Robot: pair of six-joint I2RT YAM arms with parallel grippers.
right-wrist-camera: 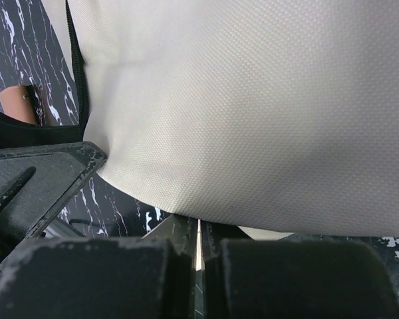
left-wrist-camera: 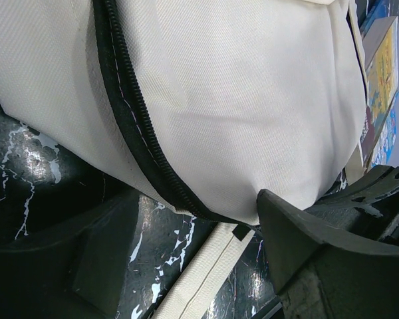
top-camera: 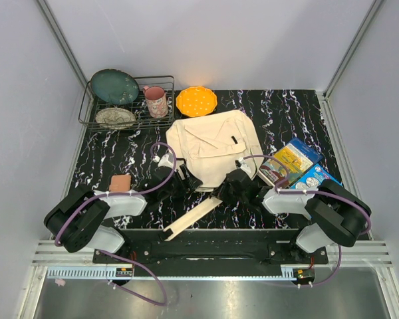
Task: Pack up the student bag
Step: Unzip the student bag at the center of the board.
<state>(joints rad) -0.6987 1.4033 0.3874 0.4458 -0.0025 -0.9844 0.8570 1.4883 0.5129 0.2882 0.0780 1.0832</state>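
Observation:
The student bag (top-camera: pixel 213 143), a cream canvas backpack, lies flat in the middle of the black marbled table, and its long strap (top-camera: pixel 193 219) trails toward the near edge. My left gripper (top-camera: pixel 179 178) is at the bag's near left corner, open. Its fingers (left-wrist-camera: pixel 286 226) straddle the zipper edge (left-wrist-camera: pixel 146 139) and the strap (left-wrist-camera: pixel 213 272) without touching them. At the bag's near edge my right gripper (top-camera: pixel 234 179) is shut. Its tips (right-wrist-camera: pixel 198 226) are tucked under the cream fabric (right-wrist-camera: pixel 253 119), with a thin cream sliver between the jaws.
A wire rack (top-camera: pixel 100 119) with two plates stands at the back left, with a pink mug (top-camera: pixel 155 101) in it and an orange plate (top-camera: pixel 196 101) beside it. Books (top-camera: pixel 289 163) lie right of the bag. A brown block (top-camera: pixel 121 183) lies left of it.

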